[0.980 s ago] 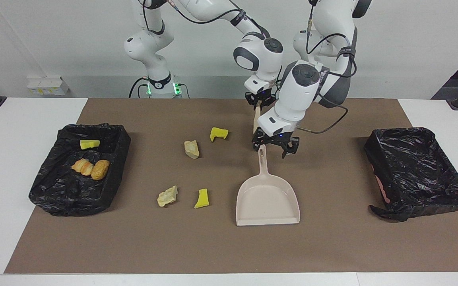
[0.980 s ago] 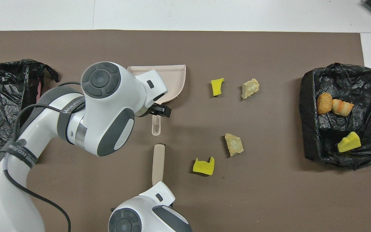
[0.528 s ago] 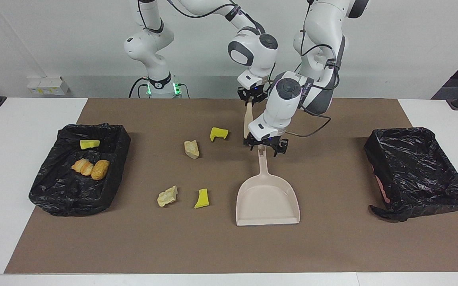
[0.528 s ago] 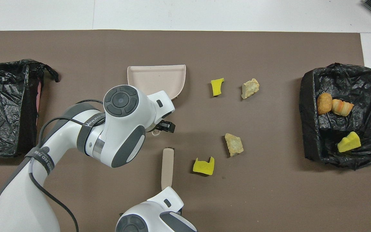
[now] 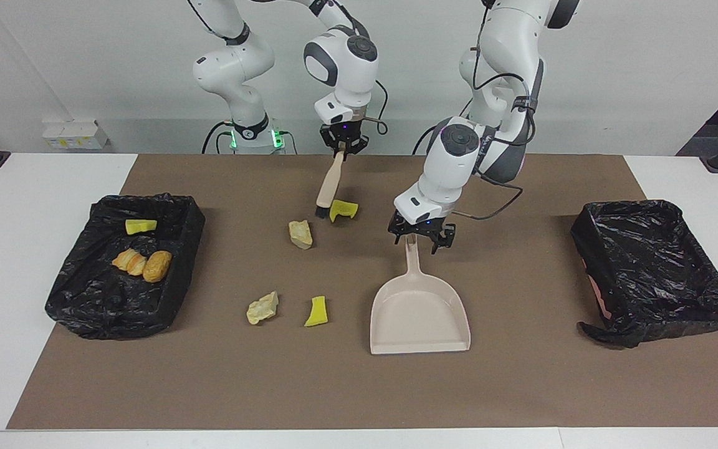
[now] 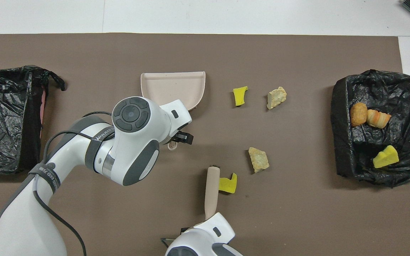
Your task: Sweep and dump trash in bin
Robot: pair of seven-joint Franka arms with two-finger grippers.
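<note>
Closest to the robots, the right gripper [image 5: 342, 148] hung over the brown mat [image 5: 521, 386] with its jaws clamped on the handle of the brush [image 5: 329, 184], which slanted down so its dark bristles sat just beside a yellow sponge piece [image 5: 343, 210]. A little farther out lay a pale chunk [image 5: 300, 234], and the left gripper [image 5: 422, 236] hovered with jaws apart right at the tip of the dustpan [image 5: 419, 312] handle, not clamped on it as far as I could tell. The pan itself lay flat on the surface, empty, mouth pointing away from the robots. Farther still sat another pale chunk [image 5: 262, 308] and a second yellow piece [image 5: 316, 312]. So four scraps were loose on the mat, while the black-lined bin [image 5: 85, 299] at the right arm's end held a yellow piece [image 5: 141, 226] and two bread-like lumps [image 5: 144, 264]; the other lined bin [image 5: 652, 312] looked empty. I judged the job under halfway, with a fresh sweep about to begin.
</note>
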